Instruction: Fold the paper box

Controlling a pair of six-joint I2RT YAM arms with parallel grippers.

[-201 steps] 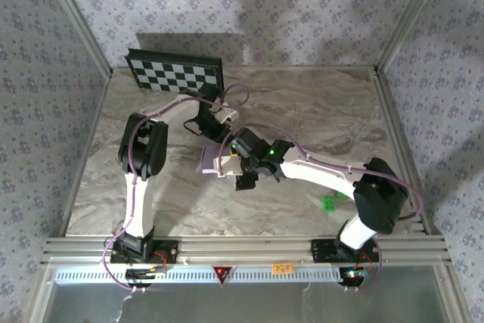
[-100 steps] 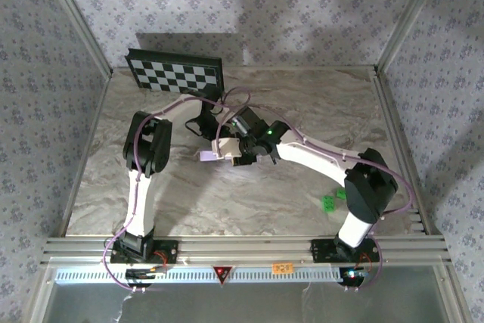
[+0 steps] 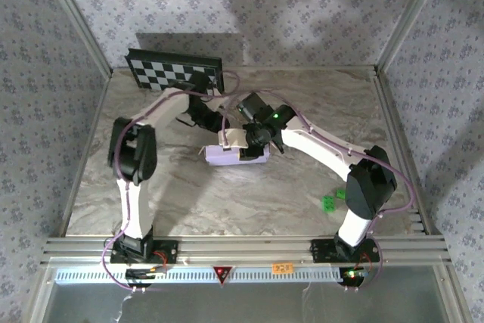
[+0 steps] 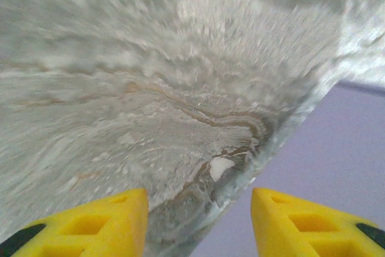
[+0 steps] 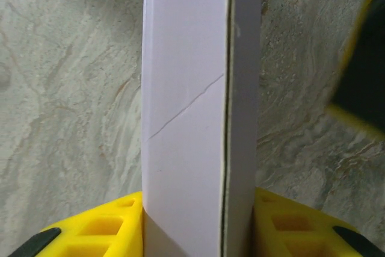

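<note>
The paper box (image 3: 236,156) is a small flat pale-lavender box held up over the marbled table near its middle. My right gripper (image 3: 253,143) reaches down onto the box's right end. In the right wrist view the box (image 5: 198,118) stands edge-on between the yellow fingers (image 5: 102,227), a thin crease running across its face, and that gripper (image 5: 198,233) is shut on it. My left gripper (image 3: 218,122) hangs just behind the box, apart from it. In the left wrist view that gripper (image 4: 198,221) is open over bare table, with the lavender box face (image 4: 343,148) at the right.
A black-and-white checkerboard panel (image 3: 175,73) leans at the back left. Small green pieces (image 3: 333,200) lie at the front right near the right arm's base. Metal frame posts and patterned walls close in the table. A dark, yellow-edged finger (image 5: 361,88) shows at the right wrist view's edge.
The right gripper has closed on the box and shifted it back and to the right. The left gripper has opened, let go, and drawn back toward the checkerboard.
</note>
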